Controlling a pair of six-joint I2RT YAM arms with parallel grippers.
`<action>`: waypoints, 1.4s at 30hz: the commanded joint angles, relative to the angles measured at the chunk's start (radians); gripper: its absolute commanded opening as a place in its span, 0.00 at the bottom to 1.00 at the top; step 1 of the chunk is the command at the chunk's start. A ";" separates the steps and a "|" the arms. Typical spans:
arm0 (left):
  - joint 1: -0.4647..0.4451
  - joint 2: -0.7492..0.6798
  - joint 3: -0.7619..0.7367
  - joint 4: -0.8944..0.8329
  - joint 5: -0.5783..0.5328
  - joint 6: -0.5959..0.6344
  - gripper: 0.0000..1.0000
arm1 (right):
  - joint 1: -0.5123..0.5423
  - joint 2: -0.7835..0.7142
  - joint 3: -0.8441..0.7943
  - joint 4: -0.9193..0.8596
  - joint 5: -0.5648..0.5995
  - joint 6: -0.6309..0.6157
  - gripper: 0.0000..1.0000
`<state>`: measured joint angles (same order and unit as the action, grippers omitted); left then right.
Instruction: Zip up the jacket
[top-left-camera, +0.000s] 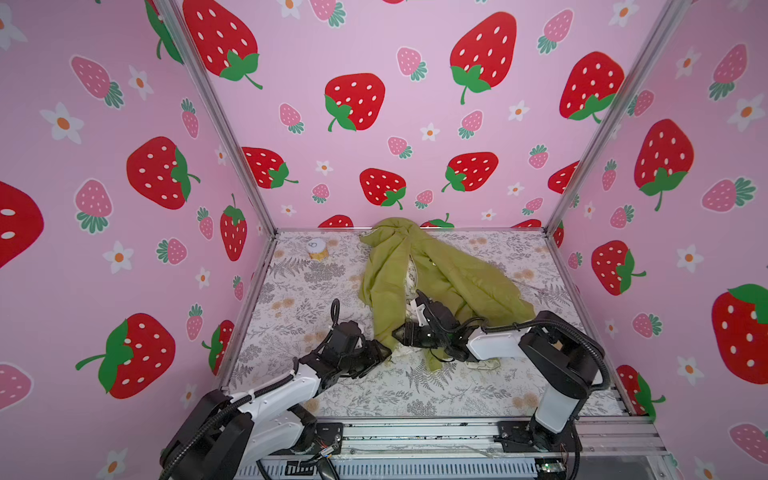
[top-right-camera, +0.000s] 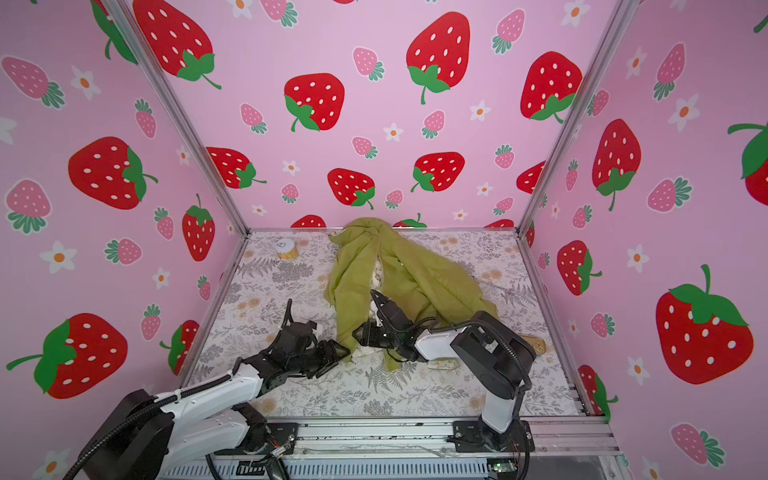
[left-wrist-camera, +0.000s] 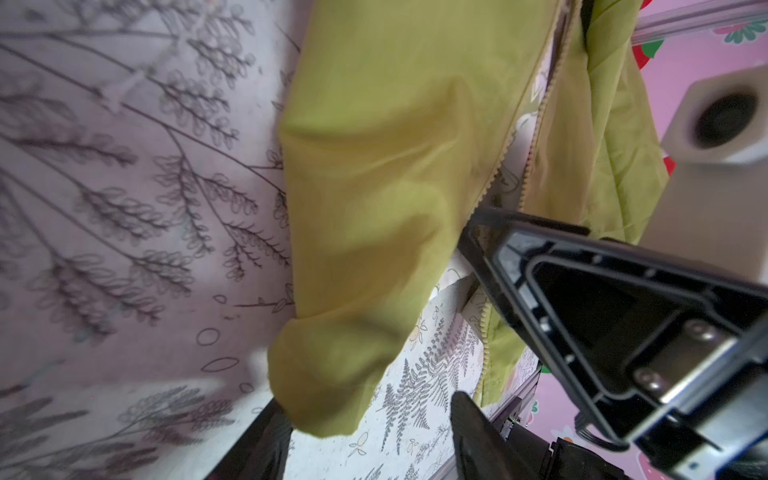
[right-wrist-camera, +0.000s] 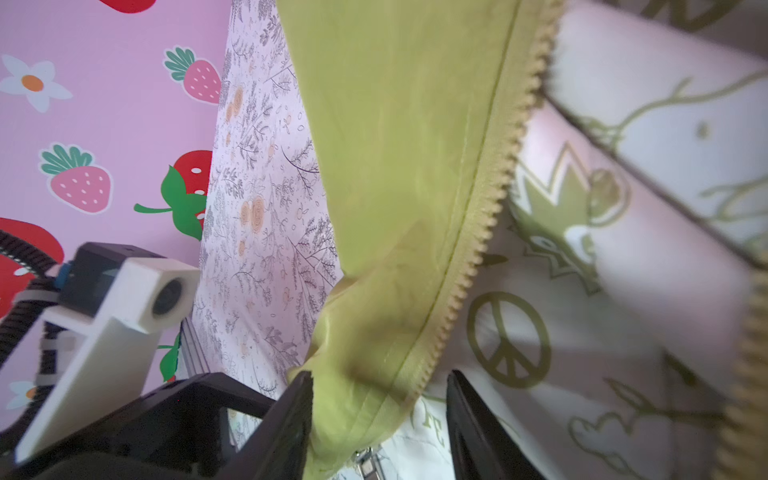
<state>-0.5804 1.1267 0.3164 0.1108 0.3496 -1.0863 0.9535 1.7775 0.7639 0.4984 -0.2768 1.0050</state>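
The olive-green jacket (top-left-camera: 419, 274) (top-right-camera: 390, 270) lies unzipped in the middle of the table, hood towards the back wall. Its cream lining (right-wrist-camera: 623, 257) shows between the two front panels. My left gripper (top-left-camera: 384, 353) (left-wrist-camera: 365, 436) is open at the near hem of the left panel, and the hem corner (left-wrist-camera: 328, 386) hangs beside one finger. My right gripper (top-left-camera: 397, 333) (right-wrist-camera: 378, 424) faces it from the right, open around that panel's bottom corner. The tan zipper teeth (right-wrist-camera: 494, 199) end there, and a silver metal piece (right-wrist-camera: 365, 463) shows just below.
A small yellow jar with a white lid (top-left-camera: 318, 249) stands at the back left of the floral table (top-left-camera: 374, 395). A tan object (top-right-camera: 536, 345) lies by the right arm. Pink strawberry walls with metal posts (top-left-camera: 582, 174) close three sides. A metal rail (top-left-camera: 415, 432) runs along the front.
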 joint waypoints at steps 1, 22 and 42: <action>-0.019 0.038 0.009 0.100 0.009 -0.038 0.62 | 0.003 0.006 0.025 0.044 -0.013 0.029 0.48; -0.022 0.109 0.050 0.217 0.031 0.049 0.00 | -0.026 -0.131 -0.013 -0.014 -0.012 0.000 0.47; 0.069 0.183 0.126 0.512 0.360 0.043 0.00 | -0.253 -0.402 -0.226 0.122 -0.225 0.033 0.63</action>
<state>-0.5163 1.3075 0.4202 0.5381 0.6483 -1.0233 0.6834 1.3827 0.5766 0.4576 -0.4175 0.9497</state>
